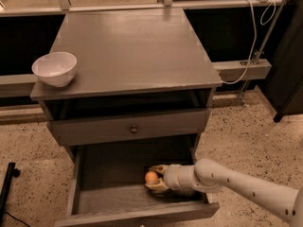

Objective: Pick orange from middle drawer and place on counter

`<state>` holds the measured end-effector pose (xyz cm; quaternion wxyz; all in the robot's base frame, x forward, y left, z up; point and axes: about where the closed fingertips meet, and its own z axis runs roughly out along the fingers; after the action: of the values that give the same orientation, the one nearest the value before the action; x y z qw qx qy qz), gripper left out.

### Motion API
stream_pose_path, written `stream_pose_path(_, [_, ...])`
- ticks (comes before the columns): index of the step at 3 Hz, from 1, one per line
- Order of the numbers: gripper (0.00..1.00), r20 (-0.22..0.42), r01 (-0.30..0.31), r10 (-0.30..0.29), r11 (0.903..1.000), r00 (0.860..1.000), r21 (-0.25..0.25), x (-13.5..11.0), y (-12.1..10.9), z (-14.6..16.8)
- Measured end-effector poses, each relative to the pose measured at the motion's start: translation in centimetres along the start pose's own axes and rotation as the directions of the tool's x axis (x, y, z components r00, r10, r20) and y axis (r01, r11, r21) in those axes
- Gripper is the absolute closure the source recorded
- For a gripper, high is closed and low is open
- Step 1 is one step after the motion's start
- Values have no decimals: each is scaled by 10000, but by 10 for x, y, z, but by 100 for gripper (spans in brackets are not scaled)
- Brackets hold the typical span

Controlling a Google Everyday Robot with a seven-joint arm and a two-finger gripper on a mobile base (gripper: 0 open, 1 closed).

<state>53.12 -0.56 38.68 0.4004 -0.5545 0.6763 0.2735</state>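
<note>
The orange (151,177) lies on the floor of the open middle drawer (111,167), near its front right. My gripper (155,178) reaches into the drawer from the right, low over the floor. Its two tan fingers (158,169) sit one behind and one in front of the orange and press against it. The orange still rests on the drawer floor. The counter (130,48) is the grey top of the cabinet above.
A white bowl (54,68) stands at the counter's front left corner. A partly open drawer's front with a round knob (134,129) overhangs the back of the open drawer. A white cable (250,41) hangs at the right. A black stand (6,186) is on the floor at the left.
</note>
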Motion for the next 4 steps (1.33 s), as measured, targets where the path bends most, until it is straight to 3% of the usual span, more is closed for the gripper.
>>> stream_pose_path(1, [100,1835,2208,-2232,9747,9574,333,-94,21,-72])
stream_pose_path(2, [100,2552,4141,-4231,9057,8694,908,-178,41,-158])
stream_pose_path(3, [100,2428,5344,-5445,8378,8029,1118,-250,43,-232])
stream_pose_path(4, [100,2208,5494,-5627,8263,7966,1240,-316,12,-289])
